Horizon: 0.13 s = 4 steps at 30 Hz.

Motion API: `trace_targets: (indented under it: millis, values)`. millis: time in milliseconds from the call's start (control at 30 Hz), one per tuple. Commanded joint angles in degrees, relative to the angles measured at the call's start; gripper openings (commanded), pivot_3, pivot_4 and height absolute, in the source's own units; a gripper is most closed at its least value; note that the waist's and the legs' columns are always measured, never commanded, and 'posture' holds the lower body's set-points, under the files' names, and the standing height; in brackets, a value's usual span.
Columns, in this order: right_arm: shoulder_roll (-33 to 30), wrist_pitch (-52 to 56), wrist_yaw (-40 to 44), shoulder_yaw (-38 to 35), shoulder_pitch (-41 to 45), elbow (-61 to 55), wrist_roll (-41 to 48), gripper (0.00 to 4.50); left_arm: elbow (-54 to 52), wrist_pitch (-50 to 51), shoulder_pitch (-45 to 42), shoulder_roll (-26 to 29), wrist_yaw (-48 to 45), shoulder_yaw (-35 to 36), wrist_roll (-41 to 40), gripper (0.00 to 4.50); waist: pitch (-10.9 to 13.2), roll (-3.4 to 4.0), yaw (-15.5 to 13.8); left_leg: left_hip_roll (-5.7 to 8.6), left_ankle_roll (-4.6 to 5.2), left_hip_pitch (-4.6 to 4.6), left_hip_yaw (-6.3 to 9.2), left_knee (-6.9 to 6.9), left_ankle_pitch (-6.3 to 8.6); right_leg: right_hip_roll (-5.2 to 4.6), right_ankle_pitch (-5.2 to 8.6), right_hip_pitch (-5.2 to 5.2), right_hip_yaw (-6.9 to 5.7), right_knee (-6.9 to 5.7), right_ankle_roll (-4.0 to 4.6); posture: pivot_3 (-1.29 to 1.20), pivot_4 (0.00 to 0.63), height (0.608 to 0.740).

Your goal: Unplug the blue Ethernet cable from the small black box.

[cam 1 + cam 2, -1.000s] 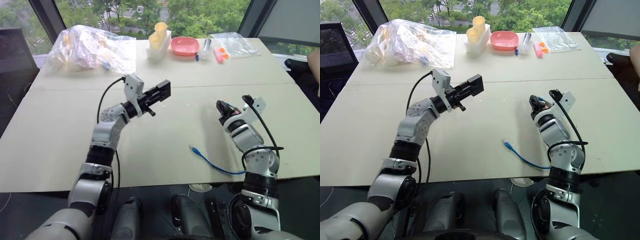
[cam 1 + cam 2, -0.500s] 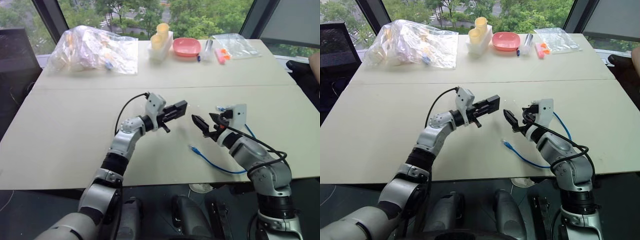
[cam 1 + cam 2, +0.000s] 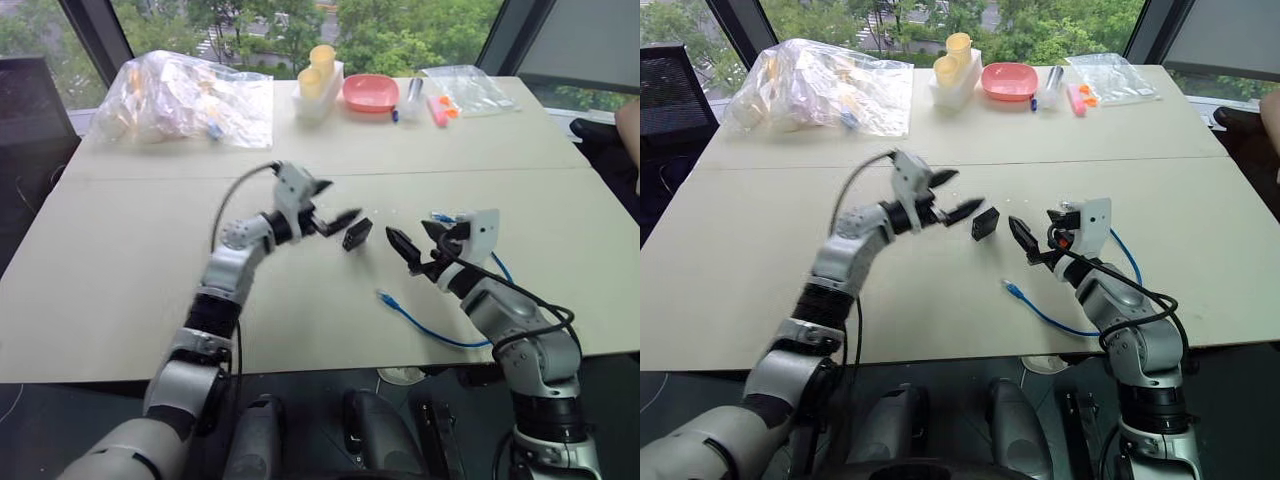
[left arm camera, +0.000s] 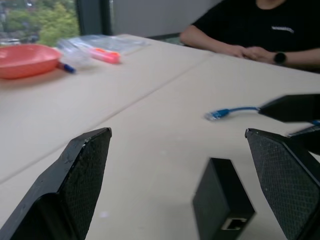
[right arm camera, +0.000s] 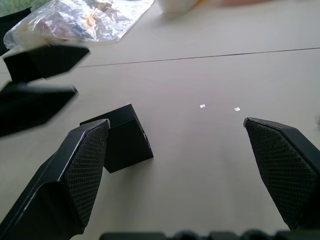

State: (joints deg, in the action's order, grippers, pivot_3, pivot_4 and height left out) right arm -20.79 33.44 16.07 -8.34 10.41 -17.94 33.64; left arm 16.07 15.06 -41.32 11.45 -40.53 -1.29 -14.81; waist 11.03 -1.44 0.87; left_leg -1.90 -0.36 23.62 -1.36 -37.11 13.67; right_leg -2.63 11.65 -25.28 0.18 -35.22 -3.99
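Note:
The small black box (image 3: 357, 234) sits tilted and loose between my two grippers, held by neither; whether it rests on the table I cannot tell. My left gripper (image 3: 335, 202) is open just to its left, fingers spread wide, and the box (image 4: 220, 200) shows its port. My right gripper (image 3: 415, 240) is open just to its right, and the box (image 5: 122, 137) lies near one finger. The blue Ethernet cable (image 3: 430, 330) lies on the table apart from the box. One plug (image 3: 385, 296) is near the front edge, and the other end (image 3: 441, 217) is by my right wrist.
At the table's far side are a clear plastic bag (image 3: 185, 95), yellow cups in a white holder (image 3: 318, 75), a pink bowl (image 3: 370, 92) and a small bag with an orange marker (image 3: 460, 90). A person (image 4: 260, 25) sits at the table's right side, hands on it.
My left gripper has opened and let go of the black box, which now sits free beyond its fingertips. My right gripper swung in from the right and opened fully.

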Motion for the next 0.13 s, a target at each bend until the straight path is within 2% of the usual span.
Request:
trace_targets:
  millis: [33, 133]
  values:
    - [-3.28, -2.38, 4.97, -1.52, -1.07, -3.33, -0.17, 4.50, -9.96, 10.15, 1.20, 7.27, 1.01, 5.06, -3.44, 4.48, 0.00, 0.01, 0.08, 0.00, 0.00, -0.03, -0.01, 0.01, 0.00, 0.00, 0.01, 0.02, 0.00, -0.01, -0.01, 0.00, 0.150, 0.740]
    - [-6.03, -2.12, 8.28, -1.66, -1.33, -3.98, 0.36, 4.50, -14.07, 16.10, 5.48, 13.52, -0.87, 6.95, -5.59, 4.48, 0.00, 0.01, 0.16, 0.00, 0.00, -0.12, -0.03, 0.04, 0.00, 0.00, 0.01, 0.05, 0.01, -0.03, 0.00, 0.00, 0.150, 0.740]
